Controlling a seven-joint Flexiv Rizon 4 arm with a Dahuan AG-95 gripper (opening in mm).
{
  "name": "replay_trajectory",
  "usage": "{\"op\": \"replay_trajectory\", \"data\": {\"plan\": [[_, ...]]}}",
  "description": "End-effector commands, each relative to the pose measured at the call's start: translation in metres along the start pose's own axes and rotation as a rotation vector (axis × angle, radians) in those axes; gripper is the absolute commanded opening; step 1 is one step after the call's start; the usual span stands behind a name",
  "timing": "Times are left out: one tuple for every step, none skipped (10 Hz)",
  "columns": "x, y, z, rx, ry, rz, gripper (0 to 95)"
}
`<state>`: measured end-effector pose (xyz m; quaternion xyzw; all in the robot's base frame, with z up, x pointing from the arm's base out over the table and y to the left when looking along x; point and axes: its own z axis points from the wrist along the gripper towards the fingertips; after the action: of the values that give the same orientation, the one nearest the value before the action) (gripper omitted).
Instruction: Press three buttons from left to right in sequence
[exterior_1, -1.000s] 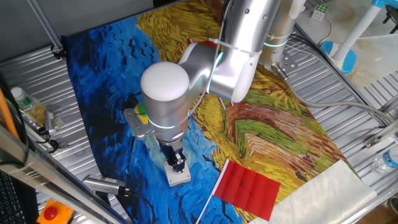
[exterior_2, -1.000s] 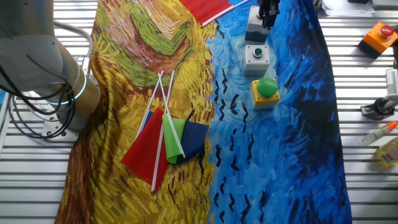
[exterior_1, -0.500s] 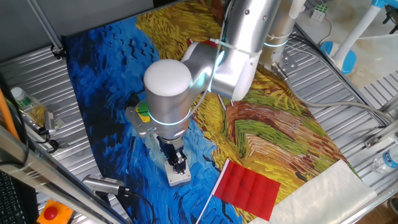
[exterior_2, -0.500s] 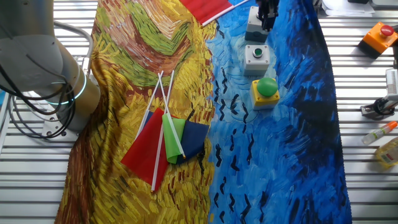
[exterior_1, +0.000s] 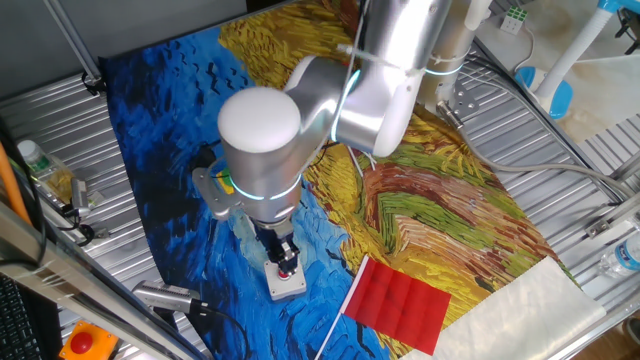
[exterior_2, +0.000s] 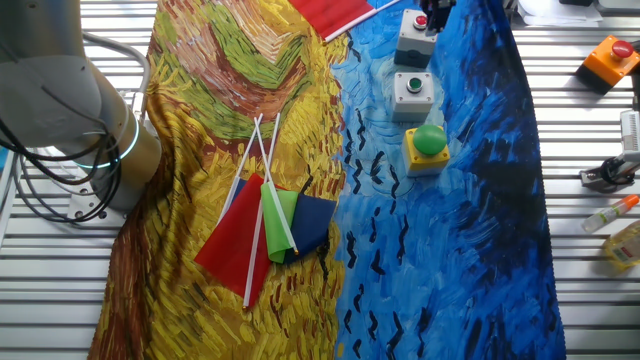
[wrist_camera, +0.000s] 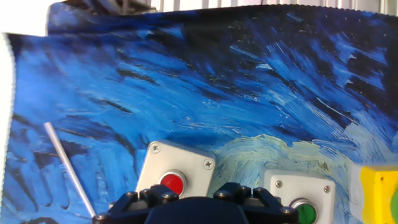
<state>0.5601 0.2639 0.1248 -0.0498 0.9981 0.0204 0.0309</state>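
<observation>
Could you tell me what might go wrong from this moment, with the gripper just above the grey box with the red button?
The gripper sits just above the light grey box with the small red button; a careless sideways move might nudge the box. The light grey box with the small green button stands close beside it and could get knocked. The red flag lies nearby, so its stick might snag.

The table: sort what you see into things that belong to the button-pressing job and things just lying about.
Belonging to the job:
yellow box with green dome
grey box with green button
grey box with red button
gripper

Just lying about:
bundle of small flags
red flag
orange box with red button
painted cloth
</observation>
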Motion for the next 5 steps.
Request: {"op": "replay_trajectory", "data": {"plan": [[0.000,0.001,-0.007,0.012,0.009,0.006,38.0],[0.000,0.002,-0.009,0.012,0.010,0.005,19.0],[0.000,0.003,-0.014,0.007,0.017,0.008,0.0],[0.001,0.005,-0.024,-0.006,0.037,0.011,0.0],[0.002,0.006,-0.030,-0.007,0.041,0.014,0.0]]}}
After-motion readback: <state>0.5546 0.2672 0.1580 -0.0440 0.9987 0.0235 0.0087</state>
